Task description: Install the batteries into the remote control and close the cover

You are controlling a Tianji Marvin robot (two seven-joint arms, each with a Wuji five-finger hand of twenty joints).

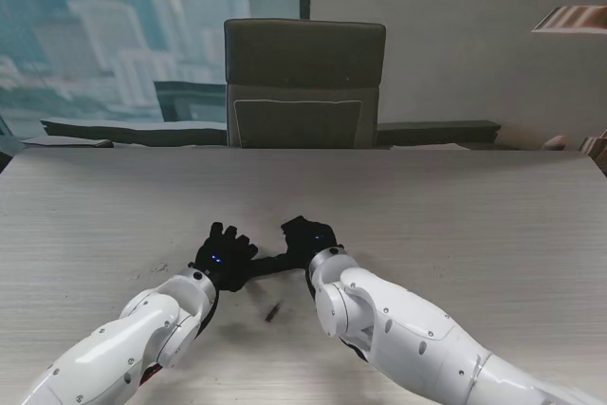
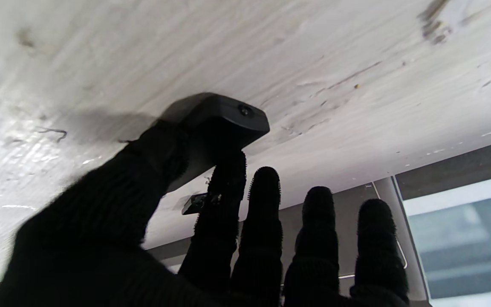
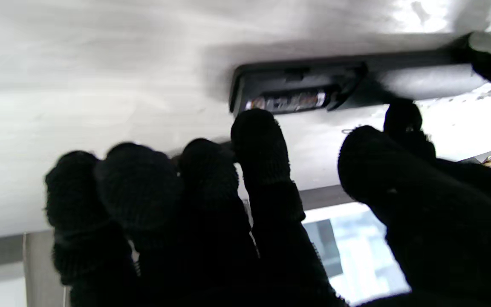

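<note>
Both hands, left hand and right hand, crowd the remote control mid-table.

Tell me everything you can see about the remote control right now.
The remote control is a long, slim bar of black, matte plastic, lying flat on the pale wood-grain table between both hands. Its battery bay is uncovered at one end, with a battery seated inside. The left hand pinches the other end, thumb and forefinger on it; the right hand hovers by the open bay.
</note>
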